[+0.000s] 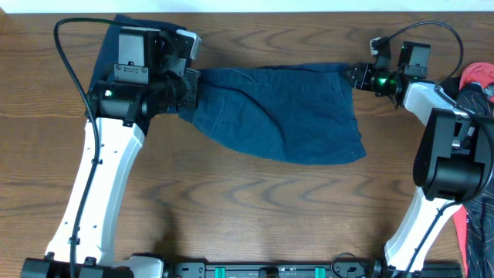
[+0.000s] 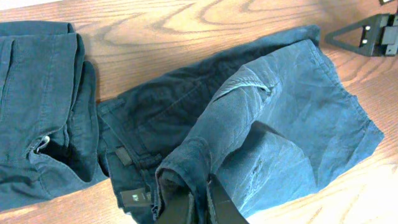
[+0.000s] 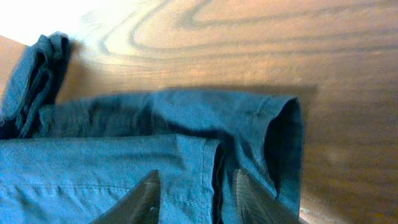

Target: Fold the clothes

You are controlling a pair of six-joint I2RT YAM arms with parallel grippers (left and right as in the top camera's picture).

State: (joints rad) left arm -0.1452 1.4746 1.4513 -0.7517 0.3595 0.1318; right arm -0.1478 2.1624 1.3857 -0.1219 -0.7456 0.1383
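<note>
1. Shorts (image 1: 285,108), dark blue and denim-like, lie creased across the middle of the table (image 1: 255,208), reaching from one of my arms to the other. A second dark bundle (image 1: 116,35) sits folded at the far left.
2. My left gripper (image 2: 198,208) is clamped tight on bunched cloth at the waistband end.
3. My right gripper (image 3: 198,193) stands partly apart, astride a leg hem without pinching it.

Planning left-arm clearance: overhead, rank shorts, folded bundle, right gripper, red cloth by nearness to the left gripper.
1. shorts, in the left gripper
2. folded bundle, top left
3. right gripper, shorts' far corner
4. red cloth, right edge
</note>
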